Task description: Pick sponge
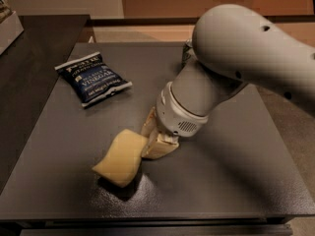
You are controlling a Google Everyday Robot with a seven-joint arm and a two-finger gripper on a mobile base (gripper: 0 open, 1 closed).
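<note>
Camera view: wrist (189,107) partly hides claw (153,137) touching sponge (120,157).

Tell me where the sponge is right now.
In the camera view the sponge is just off the table near its front edge, left of centre, its right end at the gripper; the chip bag lies farther back.

gripper (151,140) grips sponge's (120,157) right end, lifting it just off table (236,181), chip bag (92,77) behind left.
</note>
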